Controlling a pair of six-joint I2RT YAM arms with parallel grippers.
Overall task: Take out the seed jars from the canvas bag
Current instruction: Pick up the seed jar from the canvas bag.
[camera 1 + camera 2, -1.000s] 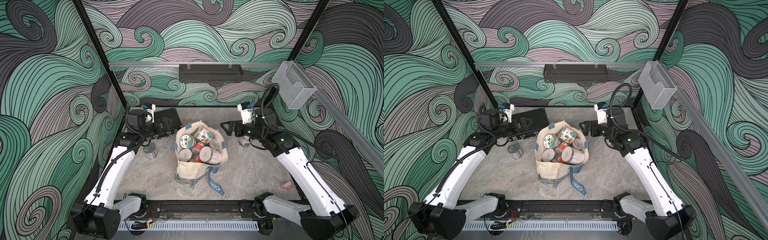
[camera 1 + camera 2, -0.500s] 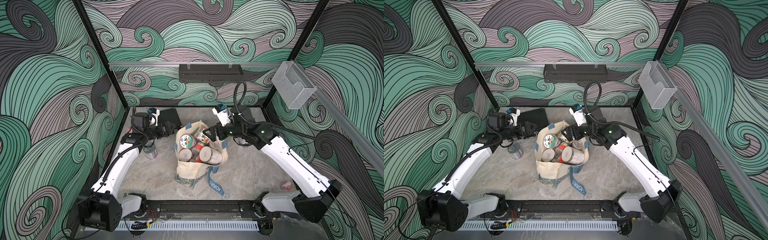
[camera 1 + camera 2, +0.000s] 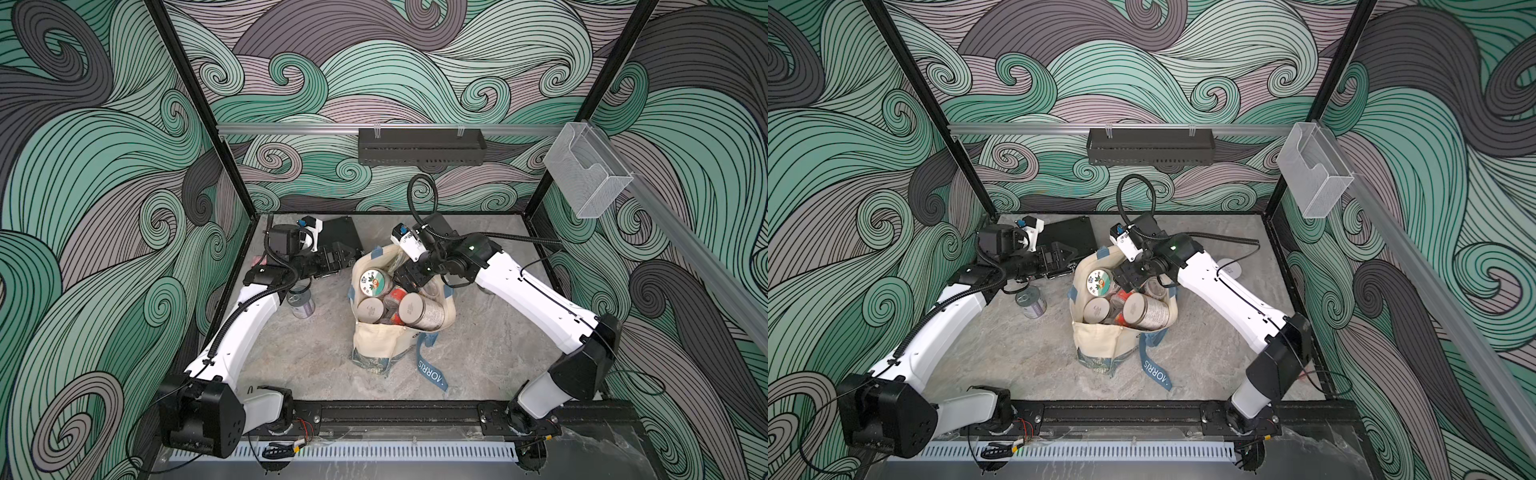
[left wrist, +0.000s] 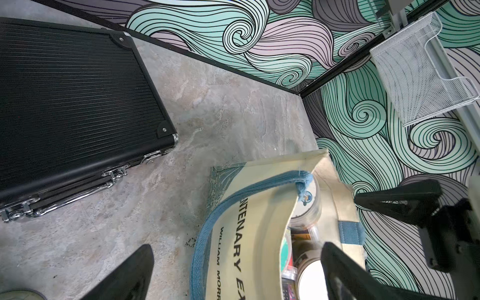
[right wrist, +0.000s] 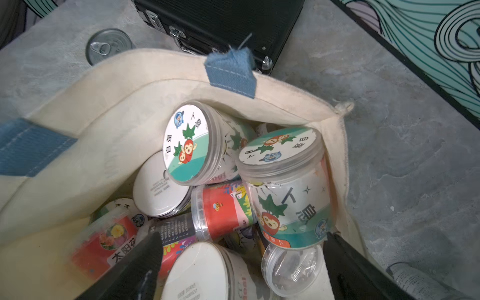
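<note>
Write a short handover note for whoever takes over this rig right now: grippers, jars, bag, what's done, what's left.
Left gripper: open, empty, beside the canvas bag.
Right gripper: open at the bag's mouth, above the seed jars, gripping none.
Done: a silver-lidded jar and a white-lidded jar stand on the table.
Left: most jars are in the bag.

The left arm (image 3: 247, 322) extends from its near-side base toward the rear, with the wrist turned inward. The left pincer (image 3: 337, 258) lies level, its jaws spread wide. The right arm (image 3: 536, 299) extends inward with the wrist pitched down. The right pincer (image 5: 244, 262) points downward, jaws apart.
</note>
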